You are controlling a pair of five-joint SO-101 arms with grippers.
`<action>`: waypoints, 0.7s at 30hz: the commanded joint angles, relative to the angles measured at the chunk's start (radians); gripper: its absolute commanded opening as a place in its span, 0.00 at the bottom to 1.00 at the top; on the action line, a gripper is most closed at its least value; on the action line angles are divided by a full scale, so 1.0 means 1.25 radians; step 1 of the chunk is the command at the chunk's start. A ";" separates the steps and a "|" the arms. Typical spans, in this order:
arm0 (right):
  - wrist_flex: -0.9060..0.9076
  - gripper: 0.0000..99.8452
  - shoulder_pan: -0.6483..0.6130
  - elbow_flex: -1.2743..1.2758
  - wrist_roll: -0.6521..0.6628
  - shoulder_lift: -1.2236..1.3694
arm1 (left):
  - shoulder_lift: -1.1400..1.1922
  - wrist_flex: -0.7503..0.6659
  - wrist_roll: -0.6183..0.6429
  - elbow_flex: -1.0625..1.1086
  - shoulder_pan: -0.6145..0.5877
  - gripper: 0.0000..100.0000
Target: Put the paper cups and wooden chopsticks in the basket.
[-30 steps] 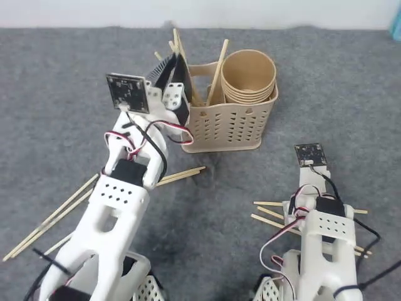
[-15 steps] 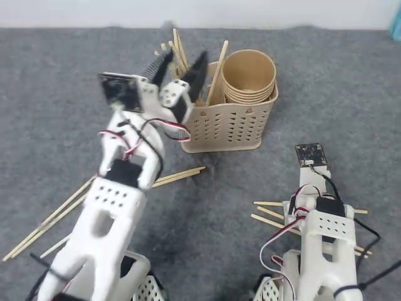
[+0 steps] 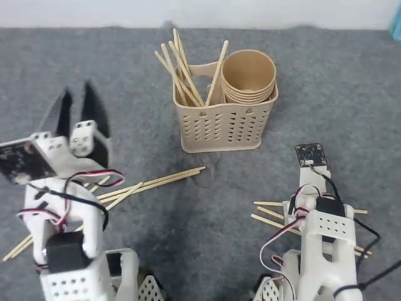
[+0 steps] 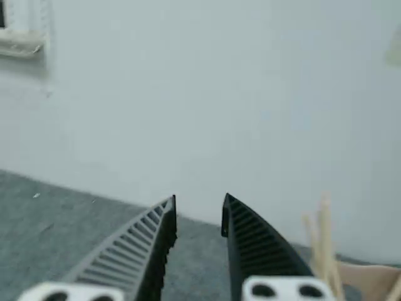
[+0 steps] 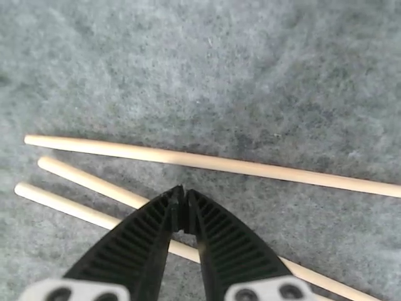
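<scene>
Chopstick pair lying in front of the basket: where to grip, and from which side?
Grip the chopstick pair at mid-length, from straight above, jaws spanning both shafts. They lie flat on the carpet, close together, so a sideways approach gets no purchase.

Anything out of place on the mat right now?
Yes: loose chopsticks lie scattered on the mat, some near the left arm, three under the shut right pincer. The basket stands upright, cups nested inside.

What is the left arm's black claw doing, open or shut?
Open. The left arm's black claw has its two toothed halves standing clearly apart, with nothing held between them.
</scene>
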 commanded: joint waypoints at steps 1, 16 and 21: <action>-0.004 0.01 -0.007 -0.002 0.011 -0.018 | -0.036 0.004 0.009 0.120 -0.074 0.09; -0.003 0.01 -0.019 -0.011 0.012 -0.018 | -0.063 -0.020 0.004 0.474 -0.136 0.01; 0.072 0.01 -0.128 -0.065 0.071 -0.018 | -0.063 -0.049 -0.033 0.516 -0.069 0.01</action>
